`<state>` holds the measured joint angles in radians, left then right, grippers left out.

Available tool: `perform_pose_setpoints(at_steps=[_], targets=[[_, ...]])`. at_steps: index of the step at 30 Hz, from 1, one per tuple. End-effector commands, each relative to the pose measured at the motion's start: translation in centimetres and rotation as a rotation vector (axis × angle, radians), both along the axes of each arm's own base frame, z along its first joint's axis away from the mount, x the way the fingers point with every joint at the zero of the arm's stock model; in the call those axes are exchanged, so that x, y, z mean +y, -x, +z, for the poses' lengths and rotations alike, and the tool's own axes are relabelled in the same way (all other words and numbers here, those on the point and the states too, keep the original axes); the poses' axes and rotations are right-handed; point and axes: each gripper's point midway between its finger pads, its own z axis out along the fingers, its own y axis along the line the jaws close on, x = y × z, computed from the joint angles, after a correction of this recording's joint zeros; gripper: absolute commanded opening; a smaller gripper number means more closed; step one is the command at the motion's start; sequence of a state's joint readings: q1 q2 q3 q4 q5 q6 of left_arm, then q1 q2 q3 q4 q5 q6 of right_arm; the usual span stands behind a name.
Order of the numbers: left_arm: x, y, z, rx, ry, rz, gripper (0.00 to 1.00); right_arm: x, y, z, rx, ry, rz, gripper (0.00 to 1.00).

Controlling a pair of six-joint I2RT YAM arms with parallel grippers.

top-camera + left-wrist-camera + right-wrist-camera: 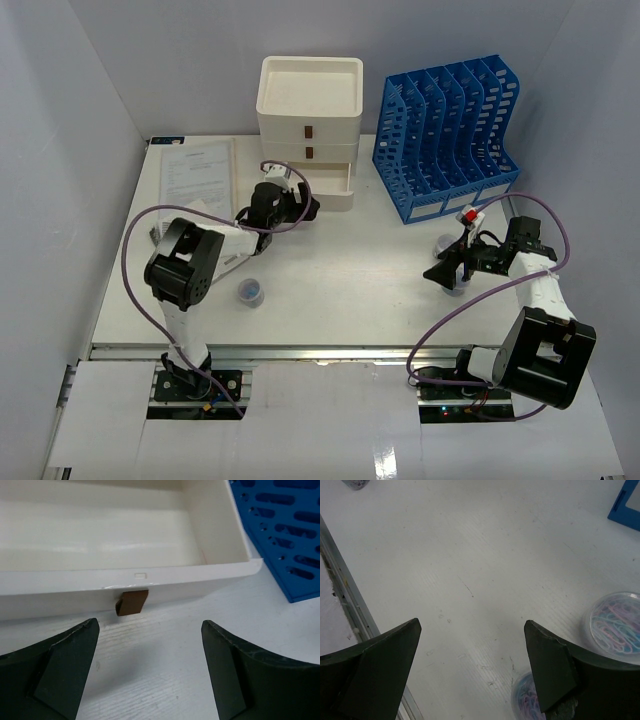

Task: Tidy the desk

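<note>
Top external view: the bench [350, 300], a broad white top, fills the middle of the scene, with a metal rail [330, 352] along its near edge just ahead of the two arm bases. The left pincer [303, 207] hangs over the back-left part of the bench, just in front of the cream drawer box [310, 100], whose bottom drawer [338, 186] stands pulled out toward it. From the left wrist, its jaws stand wide apart with nothing between them. Bare bench surface lies below the gap, and the drawer's brown tab handle [132, 603] sits just beyond the fingertips, touching neither, a little left of the gap's middle. The blue file rack [445, 140] stands beside the drawer box at the back right of the bench.

The right pincer [447, 268] is over the right-hand part of the bench, in front of the file rack, pointing left. From the right wrist its jaws are likewise spread wide and grip nothing, and white bench shows between the fingers, with the rail running along the left of that view. Two clear round tubs of coloured paper clips rest on the bench by the finger on the right of that view: the far clip tub [615, 625] just beyond it, the near clip tub [527, 695] partly hidden by its tip. A printed sheet [197, 175] lies flat at the back left, and a small round pot [250, 291] sits near the left arm's elbow.
</note>
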<state>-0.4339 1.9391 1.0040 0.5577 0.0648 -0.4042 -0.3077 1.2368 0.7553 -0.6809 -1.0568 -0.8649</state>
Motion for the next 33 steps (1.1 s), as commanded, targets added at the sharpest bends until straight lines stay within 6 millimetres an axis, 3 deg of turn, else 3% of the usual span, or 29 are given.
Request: perform_pose_setpoints(at_steps=[1,4,7,11,15,21,23,25,28,33], targets=[[-0.7,1.1,8.2,-0.122,-0.004,-0.102,0.96,-2.1,-1.8,0.5,-0.001,0.108,-0.099,0.90],[-0.2,2.8,11.7,-0.196,-0.048,-0.160,0.98,-4.7,-3.3,0.6,-0.006,0.236,-0.239,0.90],[0.5,5.2,13.2,-0.196,-0.074,-0.197,0.98,-7.4,-5.0,0.5,0.005,0.383,-0.406,0.90],[2.9,8.2,15.8,-0.135,-0.068,-0.136,0.98,-7.8,-7.0,0.6,0.017,0.476,-0.562,0.90],[5.7,12.6,14.9,-0.010,-0.122,-0.103,0.98,-8.1,-8.7,0.7,-0.018,0.540,-0.698,0.90],[8.9,18.4,13.7,-0.041,-0.147,-0.095,0.98,-7.4,-10.6,-0.4,0.046,0.518,-0.724,0.90],[9.8,19.4,14.2,-0.073,-0.147,-0.073,0.98,-7.7,-10.8,-0.6,0.052,0.531,-0.733,0.90],[10.9,20.6,13.4,-0.080,-0.165,-0.049,0.98,-7.9,-11.2,-1.3,0.064,0.550,-0.735,0.90],[11.8,21.7,11.9,-0.071,-0.181,-0.035,0.98,-6.7,-11.3,-2.1,0.084,0.521,-0.665,0.90],[12.3,22.0,12.4,-0.091,-0.171,-0.007,0.98,-5.5,-11.6,-3.5,0.104,0.493,-0.588,0.90]])
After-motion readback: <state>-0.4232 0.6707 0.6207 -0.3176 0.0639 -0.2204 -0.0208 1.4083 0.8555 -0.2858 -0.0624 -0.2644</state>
